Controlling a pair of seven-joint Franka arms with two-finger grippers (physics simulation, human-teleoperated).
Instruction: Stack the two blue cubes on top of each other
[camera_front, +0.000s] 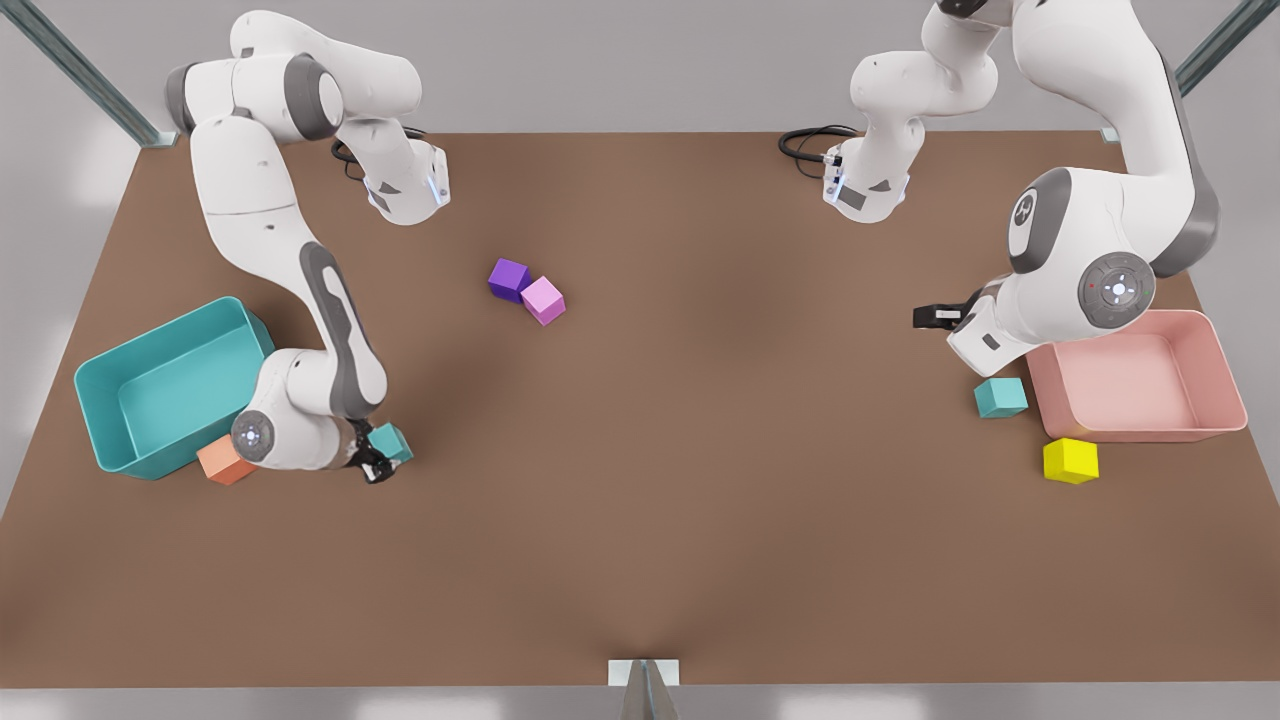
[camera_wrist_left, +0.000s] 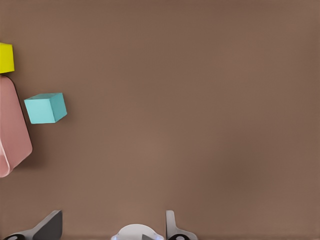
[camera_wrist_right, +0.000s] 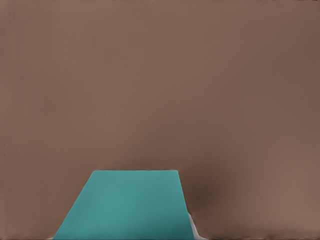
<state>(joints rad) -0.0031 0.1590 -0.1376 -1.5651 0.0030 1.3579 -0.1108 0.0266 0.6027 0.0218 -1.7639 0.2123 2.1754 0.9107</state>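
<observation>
Low in the front view's left, the right gripper (camera_front: 378, 462) pinches one blue cube (camera_front: 391, 441) at the table (camera_front: 640, 520), the same cube (camera_wrist_right: 127, 205) sitting close under its wrist camera. Just beside it lie an orange cube (camera_front: 225, 461) and a teal bin (camera_front: 160, 385). At the right of the frame, the left gripper (camera_front: 925, 317) hangs above the table with fingers (camera_wrist_left: 47, 227) spread. The second blue cube (camera_front: 1000, 397) rests near it, beside a pink tray (camera_front: 1140, 385) and a yellow cube (camera_front: 1070, 461). A purple cube (camera_front: 509, 279) touches a pink cube (camera_front: 543, 300) near the upper middle.
</observation>
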